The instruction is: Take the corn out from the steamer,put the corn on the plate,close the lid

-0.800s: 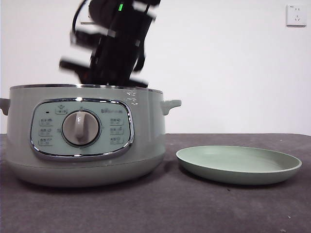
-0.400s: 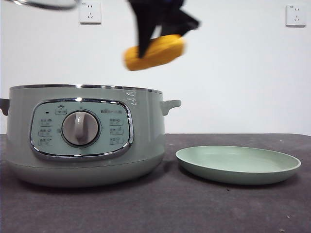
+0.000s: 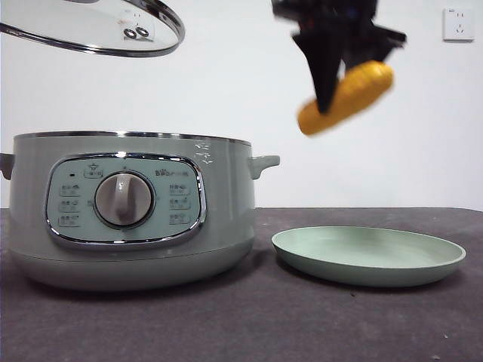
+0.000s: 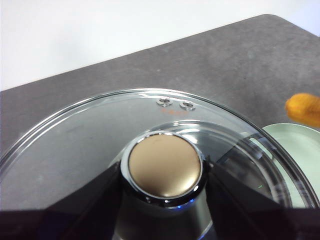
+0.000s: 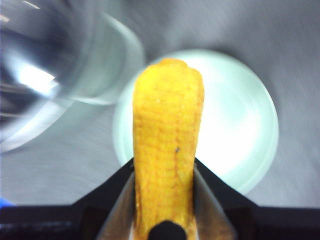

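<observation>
My right end effector (image 3: 330,90) grips the corn (image 3: 346,97) in the air above the plate (image 3: 368,256), clear of the steamer (image 3: 128,207), while my left end effector (image 4: 162,200) holds the lid (image 3: 90,30) aloft; placing and closing remain.

Bright, even light; blurred right-wrist view

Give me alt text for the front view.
The right end effector holds the corn in the air above the plate. At left stands the open steamer, the lid held above it.
</observation>
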{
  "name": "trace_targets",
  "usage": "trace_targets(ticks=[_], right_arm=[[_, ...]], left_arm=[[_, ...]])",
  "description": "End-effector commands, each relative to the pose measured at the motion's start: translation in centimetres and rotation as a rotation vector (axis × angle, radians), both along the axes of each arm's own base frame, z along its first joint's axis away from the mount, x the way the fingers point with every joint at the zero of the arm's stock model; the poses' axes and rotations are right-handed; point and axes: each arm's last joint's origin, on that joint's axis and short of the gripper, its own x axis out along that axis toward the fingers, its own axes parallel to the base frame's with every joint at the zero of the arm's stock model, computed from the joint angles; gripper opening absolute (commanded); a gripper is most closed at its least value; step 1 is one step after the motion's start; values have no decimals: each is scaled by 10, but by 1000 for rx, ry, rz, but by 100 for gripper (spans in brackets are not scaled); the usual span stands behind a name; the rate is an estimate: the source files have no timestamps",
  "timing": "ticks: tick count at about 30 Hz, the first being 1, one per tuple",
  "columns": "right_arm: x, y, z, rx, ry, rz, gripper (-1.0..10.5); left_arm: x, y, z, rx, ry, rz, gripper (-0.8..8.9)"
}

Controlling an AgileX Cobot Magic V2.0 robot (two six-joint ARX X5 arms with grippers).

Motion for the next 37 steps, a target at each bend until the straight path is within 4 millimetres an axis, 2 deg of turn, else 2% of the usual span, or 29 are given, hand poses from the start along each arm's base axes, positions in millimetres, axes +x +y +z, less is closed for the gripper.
trace_targets(ticks=[1, 8, 12, 17, 19, 23, 26, 31, 37], right_arm=[[4, -2, -30, -56, 35, -48, -16], [7, -7, -105, -55, 26, -88, -16], [4, -8, -139, -25, -16, -97, -16], [0, -11, -162, -23, -75, -109, -15], [0, -12, -165, -37, -86, -114, 48], [0, -12, -164, -31, -89, -122, 291], [0, -12, -164, -30, -88, -127, 398], [-3, -14, -148, -5, -125, -128, 411], [-18, -22, -100, 71, -234, -138, 410]], left_arm=[[-1, 1, 11, -45, -71, 3, -9], [0, 0, 12, -52, -85, 3, -8], [0, 0, 13, -65, -85, 7, -9], [0, 0, 13, -66, -84, 8, -9], [0, 0, 13, -66, -84, 8, -9], [1, 0, 13, -66, -82, 8, -9], [2, -1, 12, -66, -77, 9, -9], [8, -4, 8, -59, -59, 8, -9], [23, -13, -1, -61, -13, -36, -9]])
